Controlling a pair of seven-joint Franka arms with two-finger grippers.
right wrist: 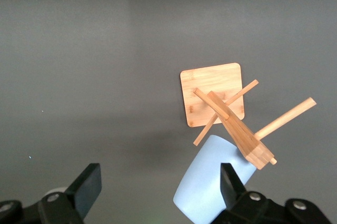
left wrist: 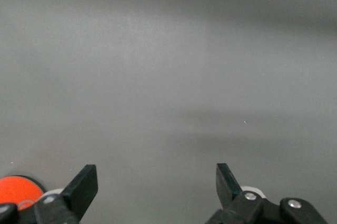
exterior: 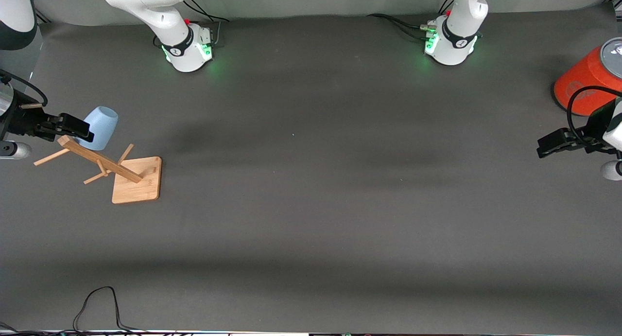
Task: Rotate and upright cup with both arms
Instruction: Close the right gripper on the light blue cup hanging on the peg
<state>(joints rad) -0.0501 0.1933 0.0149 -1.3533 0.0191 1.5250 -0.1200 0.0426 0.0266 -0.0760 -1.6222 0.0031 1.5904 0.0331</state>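
Note:
The small pale blue cup (exterior: 101, 126) sits tilted at the top of a wooden peg rack (exterior: 136, 179), toward the right arm's end of the table. My right gripper (exterior: 77, 128) is right beside the cup, open. In the right wrist view the cup (right wrist: 208, 184) lies partly between the open fingers, and one finger (right wrist: 230, 182) shows in front of its side; the gripper (right wrist: 158, 184) holds nothing. My left gripper (exterior: 548, 146) hangs open and empty over the mat at the left arm's end; its wrist view shows the gripper (left wrist: 157, 182) over bare mat.
A large orange container with a grey lid (exterior: 585, 80) stands beside the left gripper, and the orange container (left wrist: 18, 190) also shows in the left wrist view. The rack's pegs (right wrist: 287, 117) stick out around the cup. A black cable (exterior: 97, 302) loops at the table's near edge.

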